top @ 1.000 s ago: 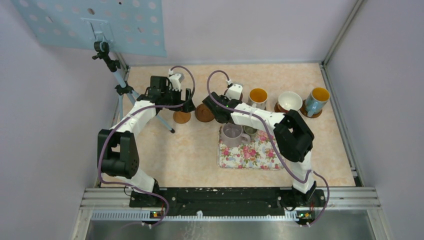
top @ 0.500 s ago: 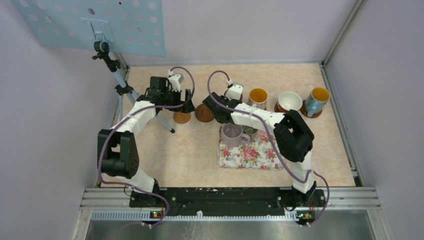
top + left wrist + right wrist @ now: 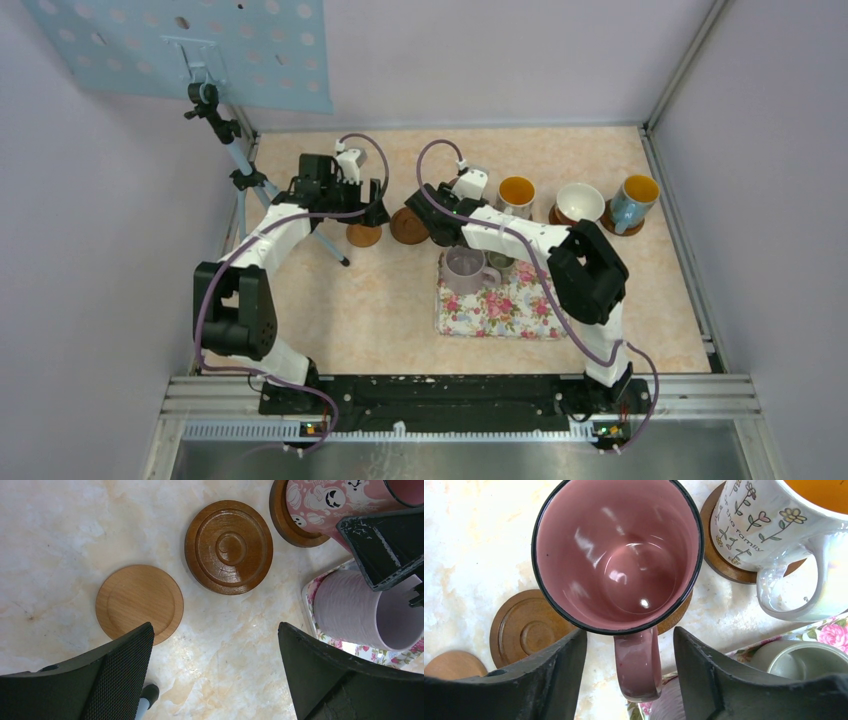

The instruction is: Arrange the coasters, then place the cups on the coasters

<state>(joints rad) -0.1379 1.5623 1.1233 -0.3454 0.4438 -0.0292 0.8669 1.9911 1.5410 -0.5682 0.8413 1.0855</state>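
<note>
Nearest, floral tray (image 3: 520,318): lies on the tabletop (image 3: 380,300) in front of the right arm. It holds the lavender cup (image 3: 464,267) and the grey-green cup (image 3: 500,262), both upright and side by side at its far edge.
Lavender cup handle: sticks out to the right, toward the grey-green cup.
Right end effector (image 3: 629,632): hangs over the pink mug (image 3: 616,555), jaws apart on either side of the handle, with a gap showing at each side and nothing gripped.
Pink mug: upright on its coaster (image 3: 290,525), handle pointing back toward the tray.
Key relation: the lavender cup lies just nearward of the right end effector, almost under its wrist. That arm is much the nearer one, and I judge it must lift clear of the pink handle first.
Left end effector (image 3: 215,627): jaws wide apart and empty, hovering above the two bare coasters.
Bare coasters: the dark ringed coaster (image 3: 229,546) sits just left of the pink mug, and the pale coaster (image 3: 139,602) is left of that. They are close together but not touching.
Likely target: the dark ringed coaster, leftward and slightly far of the tray.
Far row: the white cup with orange inside (image 3: 516,192), the wide white cup (image 3: 580,201) and the light blue cup (image 3: 635,200) each stand on a coaster.
Surface: pale marbled, flat and glossy.
Room: tight between the pink mug and the white cup. A tripod stand (image 3: 240,170) crowds the left edge, and walls (image 3: 500,60) close in three sides.
</note>
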